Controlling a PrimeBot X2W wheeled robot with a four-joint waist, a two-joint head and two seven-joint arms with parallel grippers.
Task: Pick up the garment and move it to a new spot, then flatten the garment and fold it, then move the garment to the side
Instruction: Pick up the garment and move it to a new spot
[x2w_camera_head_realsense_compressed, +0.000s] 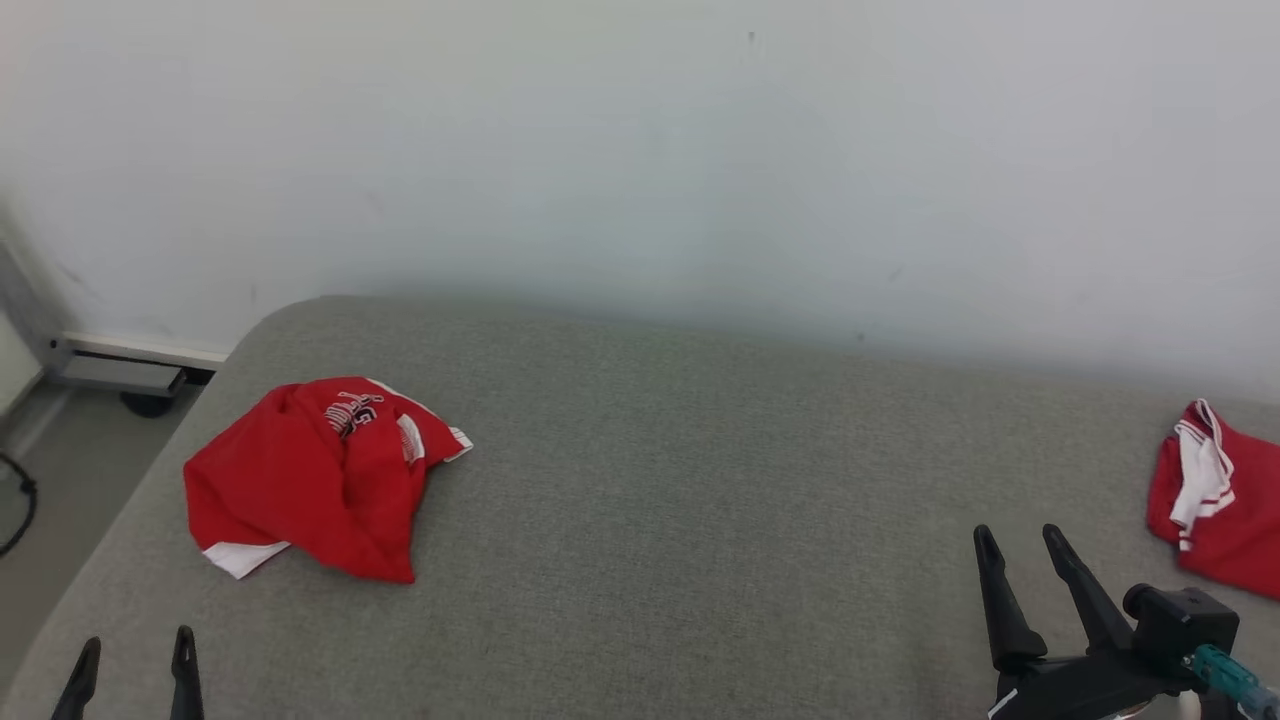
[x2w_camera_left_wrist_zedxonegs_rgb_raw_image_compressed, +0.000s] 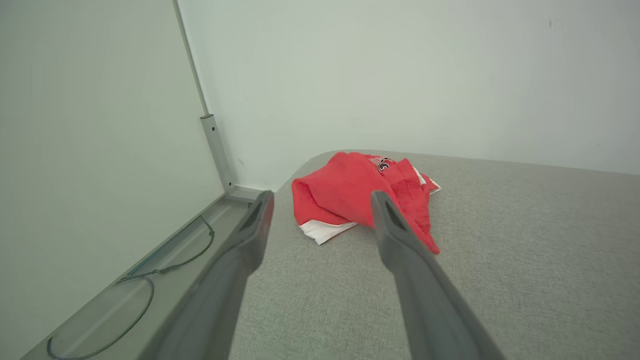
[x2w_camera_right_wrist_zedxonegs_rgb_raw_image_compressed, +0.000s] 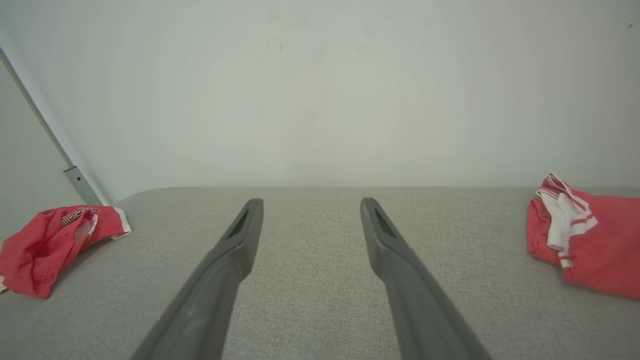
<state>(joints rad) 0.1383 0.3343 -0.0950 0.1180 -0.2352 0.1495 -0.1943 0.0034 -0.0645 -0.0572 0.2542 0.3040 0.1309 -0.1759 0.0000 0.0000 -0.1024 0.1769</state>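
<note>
Starting the pickup, left tool (x2w_camera_head_realsense_compressed: 137, 642) and right tool (x2w_camera_head_realsense_compressed: 1018, 535) gape empty low in frame; next, left must reach the crumpled garment (x2w_camera_head_realsense_compressed: 310, 470) mid-left.

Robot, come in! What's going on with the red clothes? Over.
Left gripper open, empty. Right gripper open, empty. Crumpled red garment untouched on grey cushion, ahead of left gripper. Second red garment far right.

Red on grey, as we see it.
The left garment (x2w_camera_head_realsense_compressed: 310, 475) is red with white hems and dark lettering; the right garment (x2w_camera_head_realsense_compressed: 1235, 540) is red with a white, red-striped collar. We see a heathered grey tabletop (x2w_camera_head_realsense_compressed: 700, 480), a pale wall (x2w_camera_head_realsense_compressed: 640, 150), and a black left claw (x2w_camera_head_realsense_compressed: 137, 642) and right claw (x2w_camera_head_realsense_compressed: 1018, 535).
</note>
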